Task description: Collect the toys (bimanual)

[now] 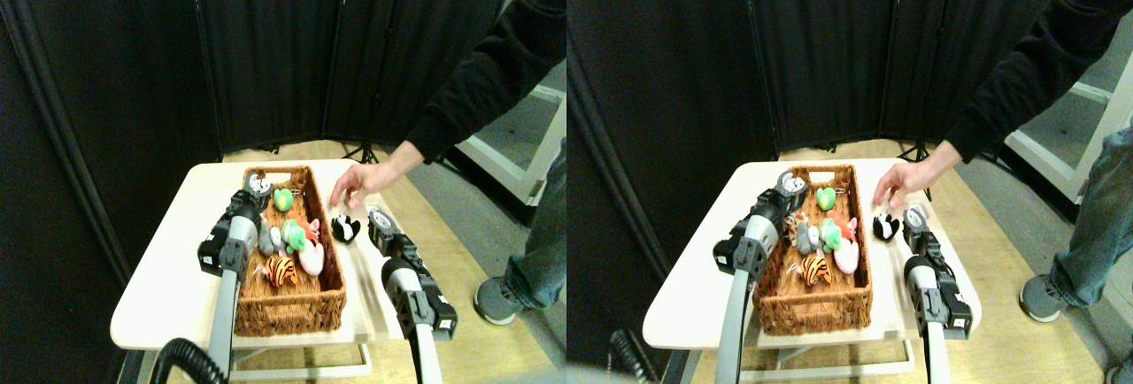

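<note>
A long brown wicker basket [292, 309] stands on a pale table [173, 260]. Inside it lie several toys: a green one [283, 199] at the far end, a green and red one [296, 235], a pink one [312, 260], a grey one [267, 242] and an orange striped tiger [281, 270]. A black-and-white toy [344, 228] sits on the table just right of the basket. My left gripper [258, 188] hangs over the basket's far left corner. My right gripper [381, 221] is close beside the black-and-white toy, on its right.
A person's hand [358, 186] in a dark sleeve reaches in over the table just beyond the black-and-white toy. The person stands at the right, a shoe [496, 301] by the table. Black curtain screens [265, 48] close off the back.
</note>
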Controlling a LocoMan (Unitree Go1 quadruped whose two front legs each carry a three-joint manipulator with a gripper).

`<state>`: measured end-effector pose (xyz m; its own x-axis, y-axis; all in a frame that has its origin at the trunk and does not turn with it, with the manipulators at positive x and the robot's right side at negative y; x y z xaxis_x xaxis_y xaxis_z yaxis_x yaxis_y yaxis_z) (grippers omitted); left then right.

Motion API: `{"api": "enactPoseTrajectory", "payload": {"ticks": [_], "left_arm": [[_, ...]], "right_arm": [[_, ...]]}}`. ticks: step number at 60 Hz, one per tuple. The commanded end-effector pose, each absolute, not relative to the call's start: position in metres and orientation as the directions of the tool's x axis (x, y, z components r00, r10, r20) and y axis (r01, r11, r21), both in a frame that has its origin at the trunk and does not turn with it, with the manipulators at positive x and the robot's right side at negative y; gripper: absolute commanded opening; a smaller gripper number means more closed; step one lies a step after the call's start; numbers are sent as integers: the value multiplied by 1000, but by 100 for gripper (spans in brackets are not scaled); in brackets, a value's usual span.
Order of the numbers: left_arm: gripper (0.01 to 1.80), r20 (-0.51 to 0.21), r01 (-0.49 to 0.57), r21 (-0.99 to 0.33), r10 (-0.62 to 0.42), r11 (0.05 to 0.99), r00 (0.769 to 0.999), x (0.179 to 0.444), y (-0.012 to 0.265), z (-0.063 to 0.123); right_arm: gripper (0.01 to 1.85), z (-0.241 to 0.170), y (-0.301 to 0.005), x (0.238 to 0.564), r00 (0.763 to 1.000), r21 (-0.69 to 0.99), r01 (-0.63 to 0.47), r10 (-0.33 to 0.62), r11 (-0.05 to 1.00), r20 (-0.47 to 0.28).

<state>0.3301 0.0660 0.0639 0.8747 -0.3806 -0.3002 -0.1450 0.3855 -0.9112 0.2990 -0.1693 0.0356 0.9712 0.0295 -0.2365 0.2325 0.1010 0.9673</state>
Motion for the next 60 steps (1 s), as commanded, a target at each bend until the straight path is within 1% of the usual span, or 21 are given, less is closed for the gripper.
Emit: {"api": "enactPoseTrajectory", "payload": {"ticks": [1, 8, 14, 22, 29, 30, 34, 36, 39, 41, 43, 44, 45, 49, 51, 54, 56, 57, 58, 59, 60], "left_arm": [[59, -289, -141, -918, -384, 370, 877, 331, 68, 71], [77, -307, -149, -909, -383, 390, 871, 329, 75, 71], [79, -312, -160, -909, -372, 386, 874, 328, 80, 71], [70, -311, -165, -907, -353, 387, 882, 328, 93, 72], [58, -296, -149, -898, -318, 414, 901, 329, 116, 69], [53, -287, -140, -894, -305, 426, 908, 329, 122, 67], [46, -290, -152, -893, -285, 423, 913, 327, 133, 62], [41, -287, -143, -882, -271, 448, 919, 325, 141, 58], [40, -288, -145, -879, -266, 454, 920, 324, 144, 57], [36, -298, -165, -871, -233, 462, 926, 321, 157, 50], [35, -301, -170, -870, -226, 463, 926, 320, 158, 49], [33, -305, -181, -866, -206, 466, 930, 317, 166, 45], [32, -308, -189, -866, -196, 463, 931, 316, 170, 43], [31, -319, -210, -858, -165, 470, 933, 313, 177, 39], [31, -321, -216, -850, -146, 481, 936, 309, 182, 34], [31, -326, -226, -842, -128, 490, 937, 305, 184, 31], [31, -331, -237, -840, -115, 488, 937, 300, 187, 27], [31, -331, -237, -840, -115, 488, 937, 300, 187, 27], [31, -330, -242, -849, -113, 470, 937, 298, 189, 25], [31, -330, -242, -849, -113, 470, 937, 298, 189, 25], [31, -330, -244, -850, -110, 467, 938, 297, 190, 23]], "right_arm": [[1, 44, -165, 301, 978, 976, 200, 45, 89, -204], [1, 43, -163, 303, 978, 975, 196, 49, 100, -202], [1, 42, -161, 304, 977, 970, 198, 51, 138, -207], [1, 41, -161, 307, 977, 973, 198, 59, 118, -206], [1, 40, -163, 311, 971, 969, 215, 76, 119, -225], [1, 39, -163, 313, 969, 967, 215, 90, 136, -229], [1, 39, -164, 317, 960, 957, 231, 122, 175, -254], [1, 38, -163, 321, 957, 938, 205, 143, 279, -252], [1, 37, -163, 322, 957, 936, 202, 146, 289, -251], [1, 35, -161, 325, 954, 932, 216, 142, 291, -265], [1, 34, -161, 325, 952, 931, 217, 148, 293, -268], [1, 33, -160, 329, 942, 928, 247, 156, 280, -298], [3, 32, -159, 330, 935, 926, 274, 153, 260, -320], [10, 30, -157, 332, 929, 921, 277, 170, 273, -329], [16, 28, -156, 334, 924, 912, 281, 172, 298, -341], [19, 26, -155, 334, 919, 905, 281, 182, 319, -350], [27, 23, -153, 336, 906, 879, 273, 204, 390, -371], [27, 23, -153, 336, 906, 879, 273, 204, 390, -371], [38, 21, -152, 337, 894, 877, 281, 226, 390, -387], [38, 21, -152, 337, 894, 877, 281, 226, 390, -387], [47, 19, -151, 339, 887, 857, 255, 246, 447, -392]]}}
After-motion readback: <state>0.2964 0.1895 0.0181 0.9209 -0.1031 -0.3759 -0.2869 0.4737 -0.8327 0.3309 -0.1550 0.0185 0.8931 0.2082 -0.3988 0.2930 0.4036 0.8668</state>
